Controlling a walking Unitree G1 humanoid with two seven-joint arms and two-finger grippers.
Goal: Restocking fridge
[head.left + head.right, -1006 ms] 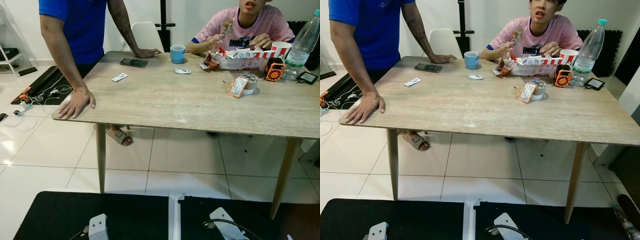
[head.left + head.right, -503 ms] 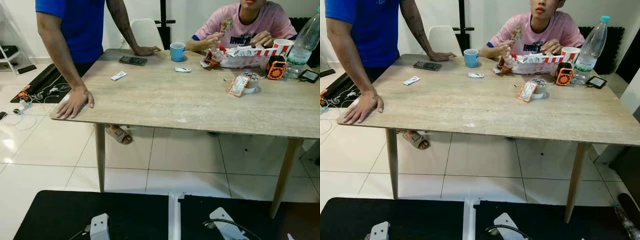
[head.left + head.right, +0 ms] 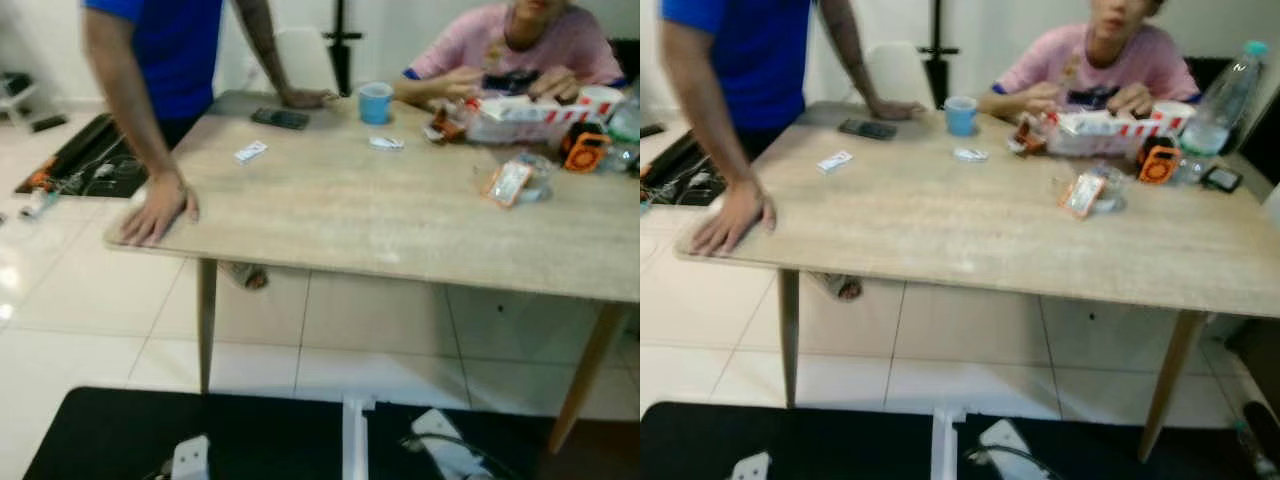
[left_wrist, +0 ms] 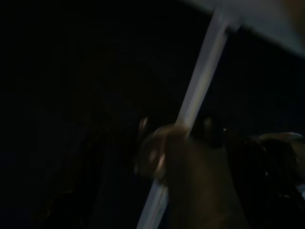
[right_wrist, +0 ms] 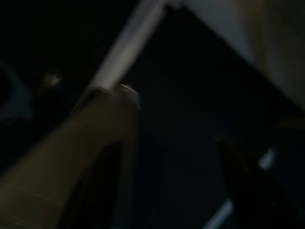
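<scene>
Blurry view as the robot faces the desk (image 3: 330, 215) with both arms hanging low, hands too dark to tell whether open or closed, and I'd say it's hunting stock, likely the water bottle (image 3: 1225, 95) at the far right corner, so next: approach.

Blur leaves no text, label or number readable on anything

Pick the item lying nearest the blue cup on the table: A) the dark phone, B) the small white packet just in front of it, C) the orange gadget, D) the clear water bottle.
B: the small white packet lies just in front of the blue cup.
</scene>
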